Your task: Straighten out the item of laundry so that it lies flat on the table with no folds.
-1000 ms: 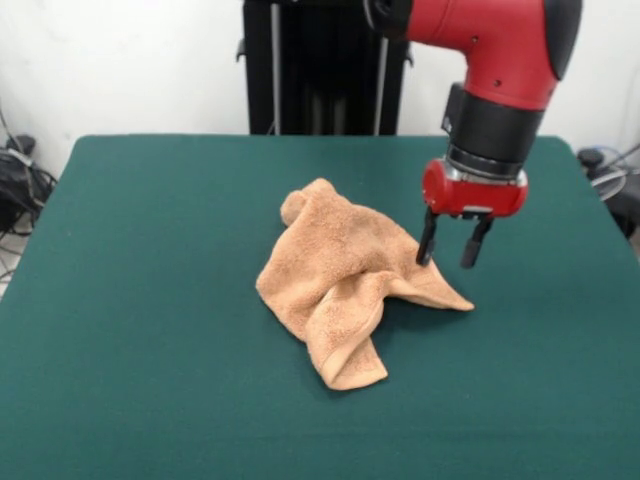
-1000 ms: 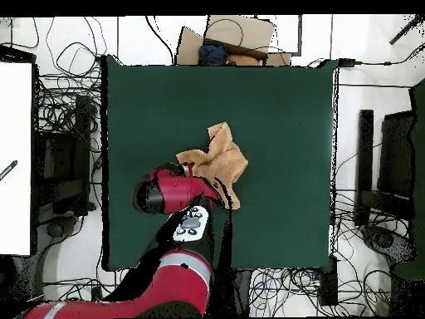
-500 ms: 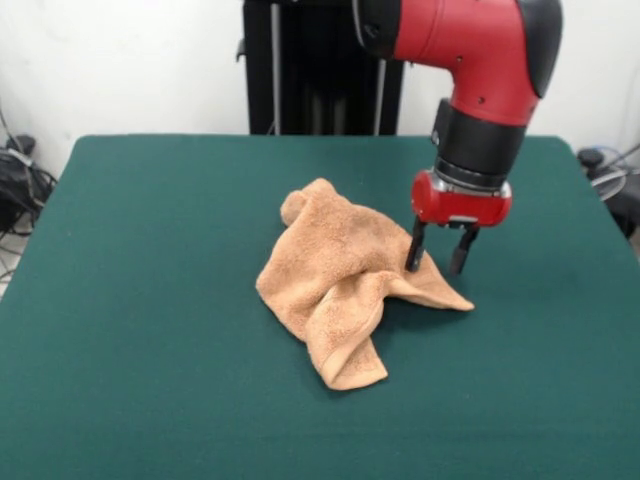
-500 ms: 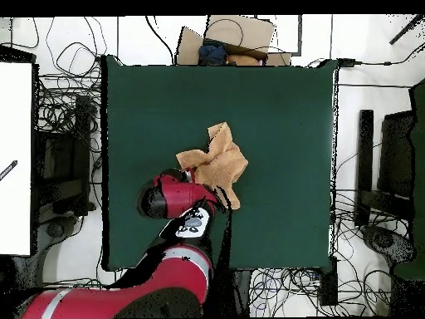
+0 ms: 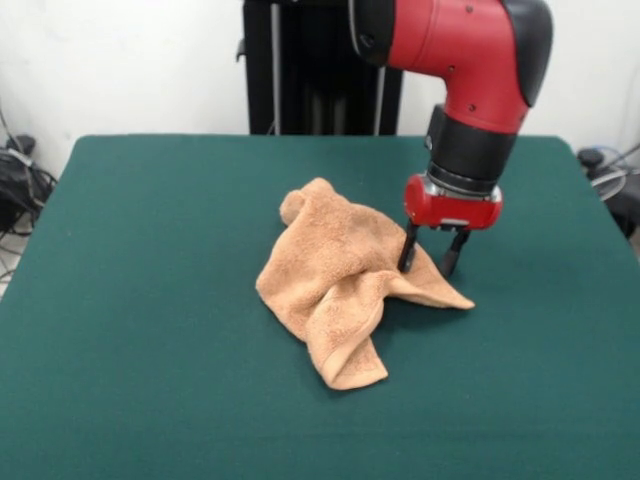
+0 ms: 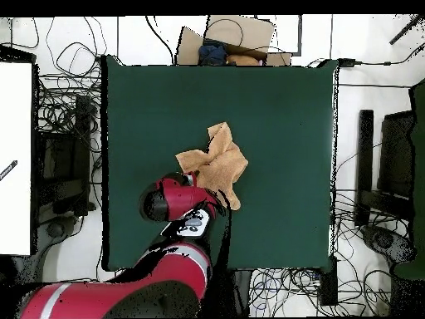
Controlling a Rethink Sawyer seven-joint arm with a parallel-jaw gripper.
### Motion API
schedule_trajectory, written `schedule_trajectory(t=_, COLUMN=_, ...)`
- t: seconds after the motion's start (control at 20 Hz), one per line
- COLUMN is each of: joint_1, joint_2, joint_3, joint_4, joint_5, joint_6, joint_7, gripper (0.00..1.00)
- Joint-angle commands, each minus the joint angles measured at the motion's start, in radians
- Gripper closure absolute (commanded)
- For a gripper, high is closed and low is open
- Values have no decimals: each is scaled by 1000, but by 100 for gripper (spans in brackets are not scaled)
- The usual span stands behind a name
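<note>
**A:** Where is the gripper (image 5: 427,262)?

**B:** Low over the towel (image 5: 345,283), fingers parted and pointing down at a slight tilt, nothing between them. One finger stands at the cloth's edge and the other just outside it, over bare table (image 5: 150,300). I cannot tell from here whether the tips touch anything.

**A:** And the towel itself?

**B:** Crumpled near the table's middle, almost all of it off to one side of the gripper. A thin corner tongue runs out beneath the fingers, flat on the felt. A hump rises on the far side, and a folded flap with a rolled hem lies toward the camera in the front view.

**A:** Why hold there?

**B:** My reading: that tongue is the one loose corner lying single-layered, so straddling it gives a clean pinch and a pull outward, away from the heap.

**A:** Anything in the way?

**B:** Nothing on the table besides the towel. From overhead the arm (image 6: 178,199) covers the gripper and part of the cloth. Cables (image 6: 70,108) and a cardboard box (image 6: 224,37) sit beyond the table's edges, well apart. The risk, as I judge it, is catching too little cloth.
</note>
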Motion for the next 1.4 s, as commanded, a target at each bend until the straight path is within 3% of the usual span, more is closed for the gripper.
schedule_trajectory(t=0.05, joint_1=24, joint_2=53, joint_3=-15, joint_4=20, joint_5=50, joint_6=-59, joint_7=237, gripper=0)
schedule_trajectory(t=0.95, joint_1=19, joint_2=57, joint_3=-31, joint_4=-19, joint_5=21, joint_6=-84, joint_7=192, gripper=0)
schedule_trajectory(t=1.4, joint_1=-10, joint_2=44, joint_3=-1, joint_4=-16, joint_5=19, joint_6=-24, joint_7=178, gripper=0)
